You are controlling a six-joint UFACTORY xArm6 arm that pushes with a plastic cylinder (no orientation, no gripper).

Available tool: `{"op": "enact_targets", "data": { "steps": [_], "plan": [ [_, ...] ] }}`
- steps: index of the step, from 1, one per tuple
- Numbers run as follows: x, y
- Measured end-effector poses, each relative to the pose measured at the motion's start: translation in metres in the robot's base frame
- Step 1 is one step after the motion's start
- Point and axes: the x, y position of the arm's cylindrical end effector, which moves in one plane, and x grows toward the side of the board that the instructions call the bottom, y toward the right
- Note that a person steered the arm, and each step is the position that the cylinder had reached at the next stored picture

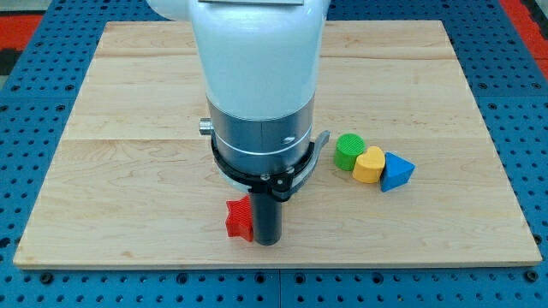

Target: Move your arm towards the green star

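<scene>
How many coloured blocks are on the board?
4. A red block touches my tip on its left; green, yellow and blue blocks cluster right. The arm may hide others.

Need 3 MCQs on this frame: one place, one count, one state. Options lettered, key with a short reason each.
1. Where is my tip relative to the red block?
A. right beside it, on the view's right
B. far off at the view's top
C. beyond the blue block

2. How many blocks show?
A. two
B. four
C. six

3. How do the green block, yellow block and blue block lie?
A. stacked
B. scattered to three corners
C. clustered in a row on the wooden board

Key: 1 A, the rod ends against the red block's right side. 2 B, red, green, yellow, blue; no green star is visible. 3 C, they sit close together at the view's right.
</scene>
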Motion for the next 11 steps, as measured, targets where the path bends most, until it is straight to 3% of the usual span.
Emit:
{"op": "enact_targets", "data": {
  "steps": [2,4,6,7,9,10,11],
  "plan": [
    [-0.009,-0.022],
    [0.029,-0.061],
    [0.032,-0.03],
    [0.019,0.013],
    [0.013,0.012],
    [-0.024,0.023],
    [-0.02,0.034]
  ]
}}
